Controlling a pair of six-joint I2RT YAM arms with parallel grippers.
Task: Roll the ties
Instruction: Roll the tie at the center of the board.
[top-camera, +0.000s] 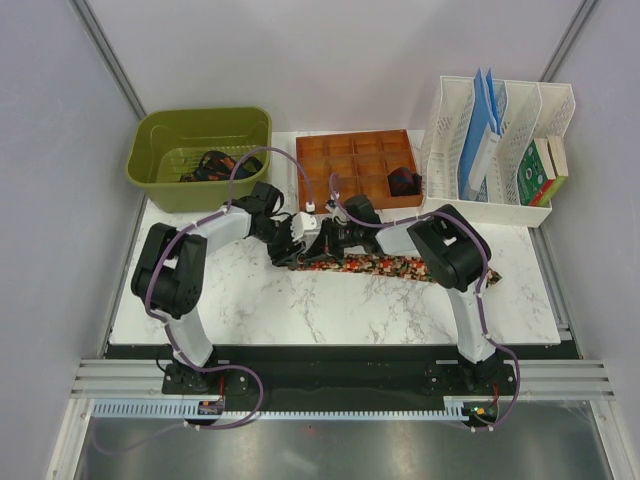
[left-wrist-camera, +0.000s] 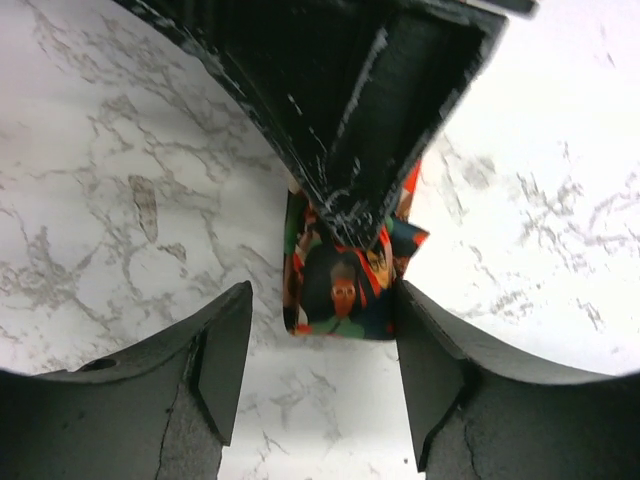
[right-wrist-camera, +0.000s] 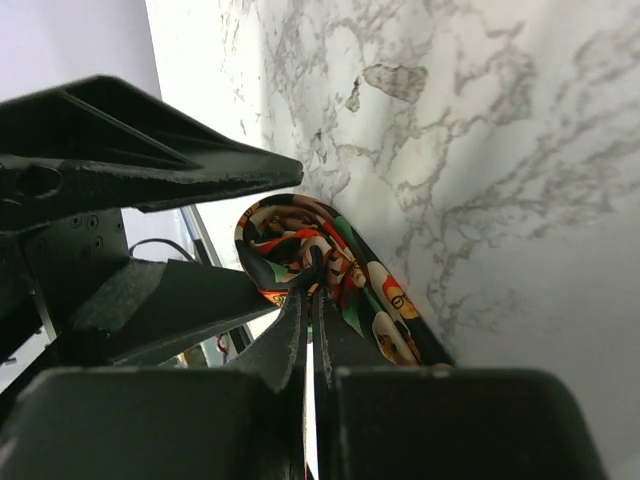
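My right gripper (right-wrist-camera: 312, 268) pinches the curled end of the tie (right-wrist-camera: 383, 298) at centre; my left gripper (left-wrist-camera: 320, 305), spread, should steady the roll.

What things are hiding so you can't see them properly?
- Top view: the rolled end of the speckled tie is hidden under the left hand and right hand.
- Top view: the dark things in the green bin are too small to name.
- Left wrist view: the right hand covers the tie's upper part.
- Right wrist view: the hand's own body hides the tie's long part.
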